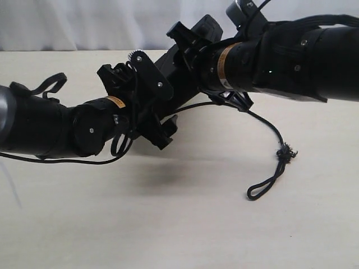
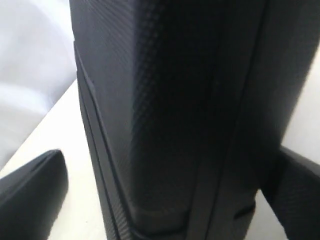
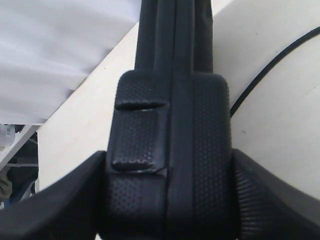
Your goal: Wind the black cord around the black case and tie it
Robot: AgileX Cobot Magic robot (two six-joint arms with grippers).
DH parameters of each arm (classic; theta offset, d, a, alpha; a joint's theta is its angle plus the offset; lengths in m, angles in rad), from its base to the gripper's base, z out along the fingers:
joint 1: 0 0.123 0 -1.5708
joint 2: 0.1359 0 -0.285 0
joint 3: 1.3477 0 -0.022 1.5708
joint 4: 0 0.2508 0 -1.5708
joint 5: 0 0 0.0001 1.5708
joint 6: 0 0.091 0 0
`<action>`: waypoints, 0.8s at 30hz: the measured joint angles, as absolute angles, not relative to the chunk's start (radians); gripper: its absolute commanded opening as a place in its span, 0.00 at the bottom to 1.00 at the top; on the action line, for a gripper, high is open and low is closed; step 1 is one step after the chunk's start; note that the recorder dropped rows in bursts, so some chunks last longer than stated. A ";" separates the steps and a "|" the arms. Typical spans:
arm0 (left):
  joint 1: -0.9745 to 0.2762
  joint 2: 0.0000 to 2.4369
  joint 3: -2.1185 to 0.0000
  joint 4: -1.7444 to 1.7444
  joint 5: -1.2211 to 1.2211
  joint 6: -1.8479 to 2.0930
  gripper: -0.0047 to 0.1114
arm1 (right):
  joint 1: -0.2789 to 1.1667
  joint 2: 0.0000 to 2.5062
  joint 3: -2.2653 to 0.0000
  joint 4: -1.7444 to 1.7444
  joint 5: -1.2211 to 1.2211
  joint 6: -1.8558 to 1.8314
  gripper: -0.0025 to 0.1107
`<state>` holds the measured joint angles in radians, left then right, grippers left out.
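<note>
Exterior view: we see the black case [image 1: 178, 72] seemingly raised off the counter [image 1: 168, 224], its long axis slanting between both arms. The black cord [image 1: 265, 125] trails from beneath it on the right arm's side, with its knot and loop free. How the cord sits on the case is hidden.

Left wrist view: the left tool [image 2: 165, 200] straddles the case, but it is open and does not grip it.

Right wrist view: the right tool [image 3: 169, 200] is clamped on the case's end.

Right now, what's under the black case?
The black cord comes out from beneath the black case and trails to its knot and loop on the table. The arms cover the case's underside, so how the cord runs there is hidden.
</note>
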<state>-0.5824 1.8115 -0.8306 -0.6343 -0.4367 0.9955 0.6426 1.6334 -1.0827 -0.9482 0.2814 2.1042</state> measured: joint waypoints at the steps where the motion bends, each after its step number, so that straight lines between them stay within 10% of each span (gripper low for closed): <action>1: -0.582 1.817 -0.831 -0.632 -0.452 0.996 0.88 | 0.643 1.633 -1.083 -0.946 0.281 2.104 0.06; 6: -0.582 1.843 -0.831 -0.600 -0.487 0.996 0.83 | 0.643 1.633 -1.083 -0.942 0.281 2.104 0.06; 14: -0.582 1.847 -0.844 -0.500 -0.455 0.930 0.23 | 0.643 1.633 -1.083 -0.942 0.280 2.105 0.09; 18: -0.582 1.847 -0.849 -0.494 -0.451 0.918 0.05 | 0.643 1.633 -1.083 -0.942 0.282 2.107 0.26; 24: -0.582 1.847 -0.851 -0.492 -0.448 0.914 0.04 | 0.641 1.633 -1.085 -0.942 0.282 2.107 0.55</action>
<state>-0.5824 1.8467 -0.8506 -0.4921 -0.4481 0.9142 0.6413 1.6334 -1.0849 -0.9422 0.2816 2.1067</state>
